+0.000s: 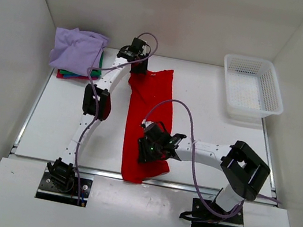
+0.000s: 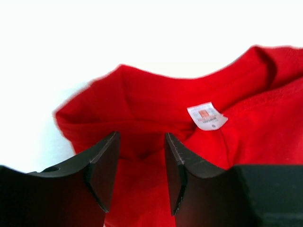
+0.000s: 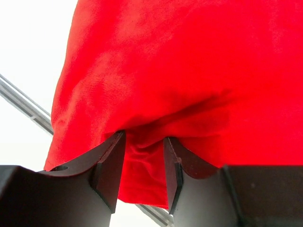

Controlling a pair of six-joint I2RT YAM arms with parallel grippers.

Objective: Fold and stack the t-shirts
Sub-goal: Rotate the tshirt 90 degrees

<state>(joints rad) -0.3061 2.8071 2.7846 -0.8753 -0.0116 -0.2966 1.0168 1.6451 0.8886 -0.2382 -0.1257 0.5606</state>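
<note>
Two pincers of mine are both working on one shirt. The flat white table (image 1: pixel 205 140) is carrying everything. The plain bright red cloth t-shirt (image 1: pixel 143 112) is lying down the middle of the table, folded into a long narrow strip. Its collar end is pointing far and its other end is reaching the metal rail (image 1: pixel 214 191) at the near edge.

The white plastic mesh basket (image 1: pixel 249 59) is sitting at the far right corner, well apart from the shirt. The stack of folded t-shirts (image 1: pixel 76 48) is sitting at the far left corner, with pale lavender on top and green and red edges showing under it. It is close to my left arm and not touching the red strip.

My right pincer (image 3: pixel 142 142) is working at the near end of the strip. Its fingers are pinching a bunched fold of red cloth, and the cloth is draping away from the pinch.

My left pincer (image 2: pixel 141 142) is working at the far end beside the collar. Its fingers are opening over a dark crease of the same red shirt, with the jaws standing apart above the cloth.

The small white sewn neck label (image 2: pixel 207 116) is showing just right of my left fingers. Its print is too blurred to read.
</note>
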